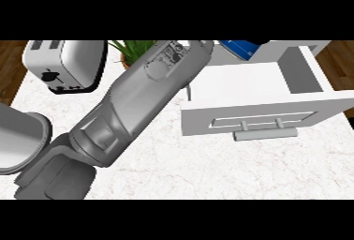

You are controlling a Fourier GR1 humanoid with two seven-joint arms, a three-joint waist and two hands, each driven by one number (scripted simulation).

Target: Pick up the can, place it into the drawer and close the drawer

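A grey forearm (131,103) stretches across the desk (207,168) toward the open drawer (256,101); fingers' state cannot be told.

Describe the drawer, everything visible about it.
The drawer is a white box, seemingly painted wood, pulled open on the marble counter at the view's right. Its front panel has a recessed rectangle and a grey bar handle on two posts. The inside that shows is bare white; no can is visible in it. A grey forearm crosses its far left corner, hiding that part. A blue object shows just beyond its back edge.
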